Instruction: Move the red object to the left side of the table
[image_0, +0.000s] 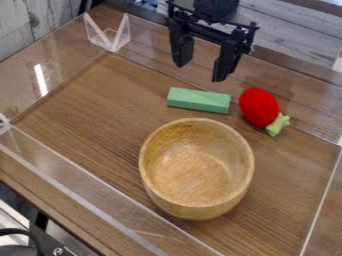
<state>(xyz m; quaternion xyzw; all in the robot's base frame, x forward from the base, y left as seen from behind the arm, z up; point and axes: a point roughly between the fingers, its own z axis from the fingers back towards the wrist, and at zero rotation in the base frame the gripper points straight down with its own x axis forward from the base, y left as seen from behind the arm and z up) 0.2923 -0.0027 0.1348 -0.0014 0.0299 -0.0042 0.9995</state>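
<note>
The gripper (205, 58) hangs above the far part of the tabletop (94, 110), pointing straight down, its two dark jaws spread wide with nothing between them. The red object (258, 104) lies on the wood near the right edge, its light green leafy tip pointing toward the near right, so its long axis runs slantwise from the far left to the near right. From the jaws it sits lower in the view and off to the right, apart from them, not directly under them. Just beside it on the left lies a flat green block (198, 98), close but seemingly not touching, and nearer the front stands a round wooden bowl (197, 165). The coming move, as I judge it, turns on shifting the open jaws rightward and toward the front until they straddle the red body, then lowering; the green block beside it leaves little room on that side.
</note>
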